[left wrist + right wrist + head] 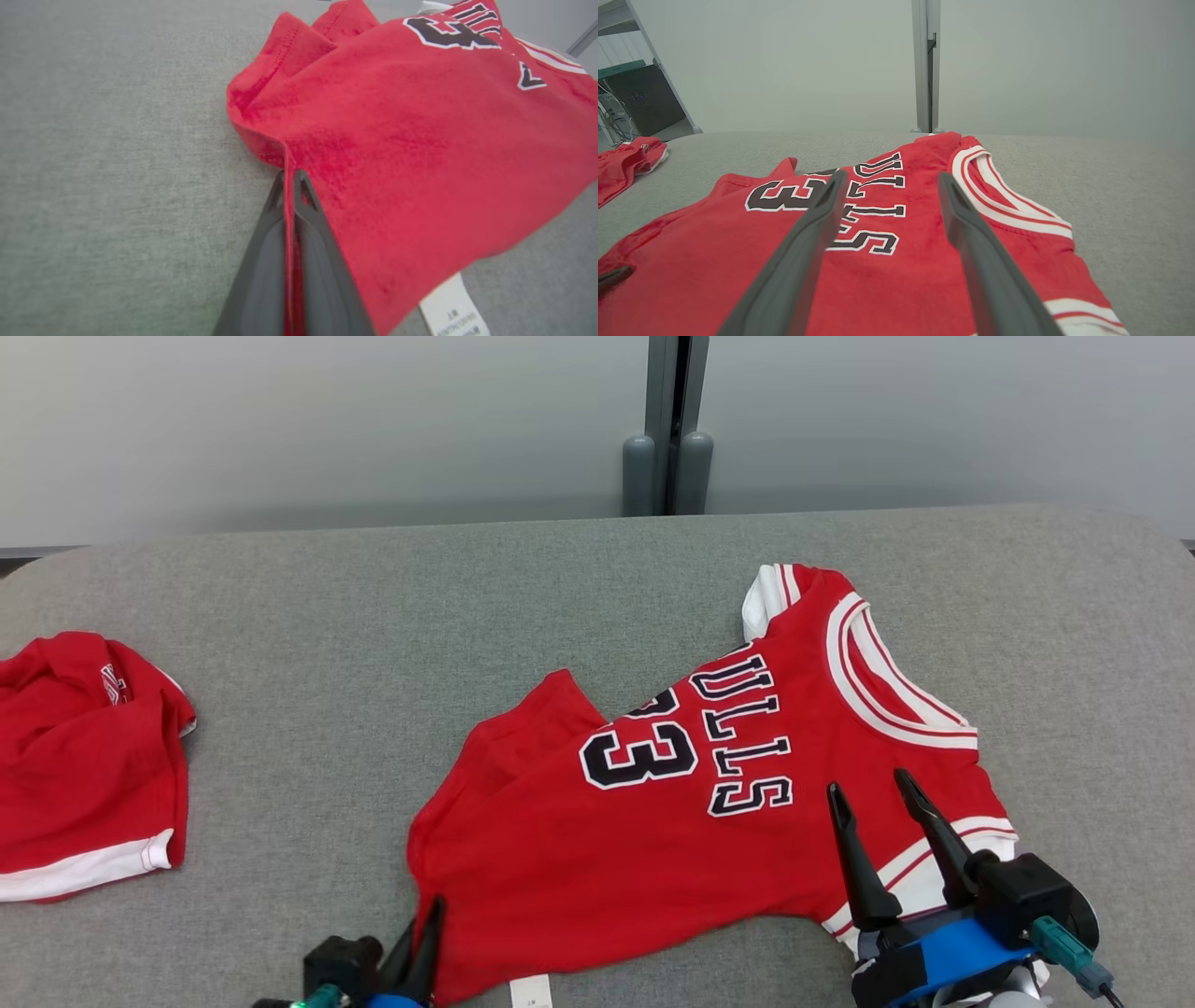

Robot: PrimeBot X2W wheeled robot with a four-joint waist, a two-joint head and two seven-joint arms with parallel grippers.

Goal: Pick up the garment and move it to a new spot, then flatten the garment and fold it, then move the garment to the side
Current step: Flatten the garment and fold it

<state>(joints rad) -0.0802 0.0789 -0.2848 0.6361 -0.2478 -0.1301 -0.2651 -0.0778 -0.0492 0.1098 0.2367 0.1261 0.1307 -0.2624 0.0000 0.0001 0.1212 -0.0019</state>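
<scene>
Head view: a red jersey lies rumpled on the grey bench, right of centre. The left gripper is at its near-left corner and the right gripper over its near-right shoulder.

Left wrist view: jaws clenched on the jersey's hem.

Right wrist view: jaws released above the lettering.

The right should probably grip an edge before either arm pulls, so the cloth spreads evenly.
</scene>
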